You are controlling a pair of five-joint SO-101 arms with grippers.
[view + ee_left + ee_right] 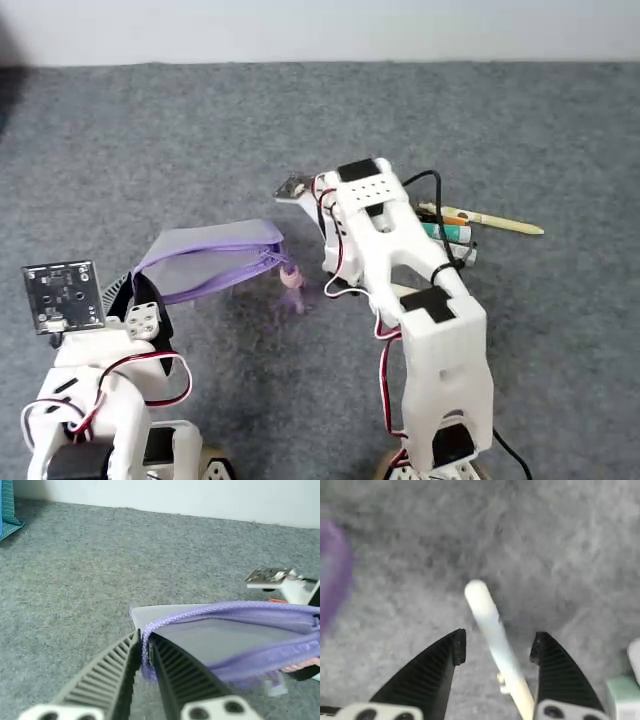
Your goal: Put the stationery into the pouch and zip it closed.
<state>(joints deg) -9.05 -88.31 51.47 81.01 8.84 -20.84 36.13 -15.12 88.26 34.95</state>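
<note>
The purple pouch hangs above the grey carpet with its zip open and its mouth gaping, a pink pull hanging at its right end. My left gripper is shut on the pouch's left corner; in the left wrist view the fingers pinch the zip edge of the pouch. My right gripper stands open just right of the pouch's far end. A white pen runs between its fingers without either one pressing it. The pen's tip pokes out beyond the gripper.
More stationery lies on the carpet right of the right arm: a long pale pen and a green-and-white item, whose corner shows beside the right gripper. A teal object sits far off to the left.
</note>
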